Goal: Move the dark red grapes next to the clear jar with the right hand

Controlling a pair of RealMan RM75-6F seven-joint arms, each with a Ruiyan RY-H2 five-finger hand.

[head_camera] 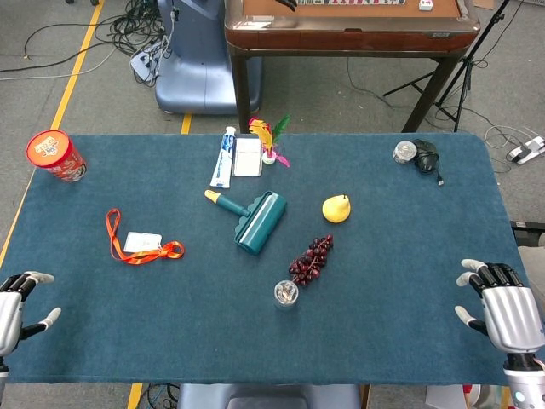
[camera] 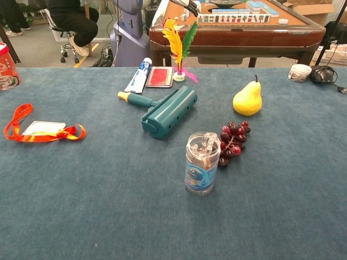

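The dark red grapes [head_camera: 311, 259] [camera: 232, 141] lie on the blue table, just right of and behind the clear jar [head_camera: 286, 293] [camera: 201, 163], which stands upright with a blue label. My right hand [head_camera: 505, 310] hovers at the table's front right corner, far from the grapes, fingers apart and holding nothing. At the front left corner my left hand [head_camera: 15, 307] is also empty with its fingers spread. Neither hand shows in the chest view.
A yellow pear [head_camera: 336, 208] sits behind the grapes. A teal lint roller [head_camera: 255, 220], toothpaste tube [head_camera: 224, 157], feather shuttlecock [head_camera: 269, 140], orange lanyard [head_camera: 136, 246], red cup [head_camera: 55, 155], and a small jar with a mouse [head_camera: 415, 154] are spread over the table.
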